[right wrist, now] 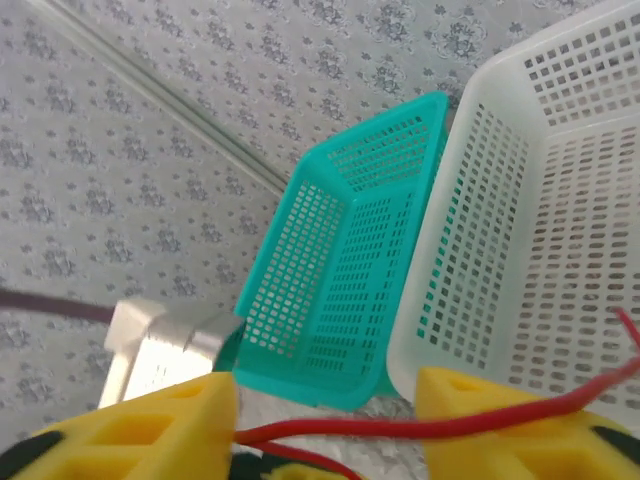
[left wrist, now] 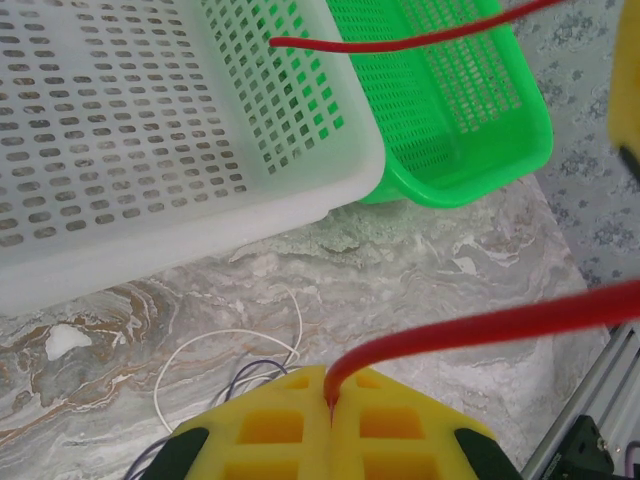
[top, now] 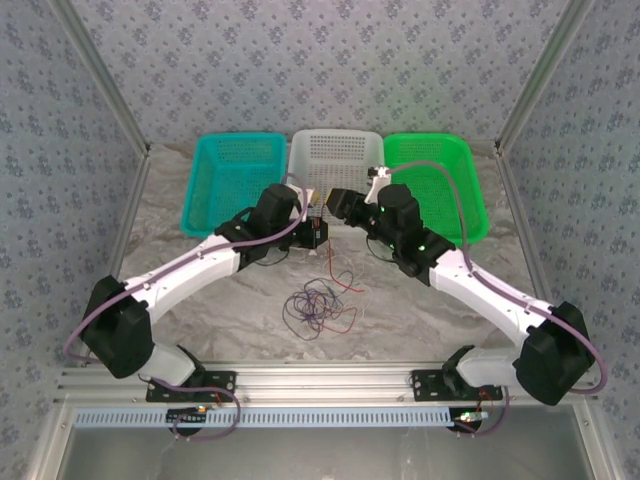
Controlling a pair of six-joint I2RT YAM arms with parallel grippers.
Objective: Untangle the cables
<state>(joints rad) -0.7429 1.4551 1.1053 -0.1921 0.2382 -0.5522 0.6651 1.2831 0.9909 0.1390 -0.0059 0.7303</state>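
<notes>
Tabletop (top: 420, 300), left end effector (left wrist: 330, 392) pinching cable (left wrist: 480, 328), seemingly taut

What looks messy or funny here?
The cables lie in a tangled heap on the marbled table. One red cable rises out of it, pinched in the shut left gripper and stretched across the gap between the right gripper's open jaws.
</notes>
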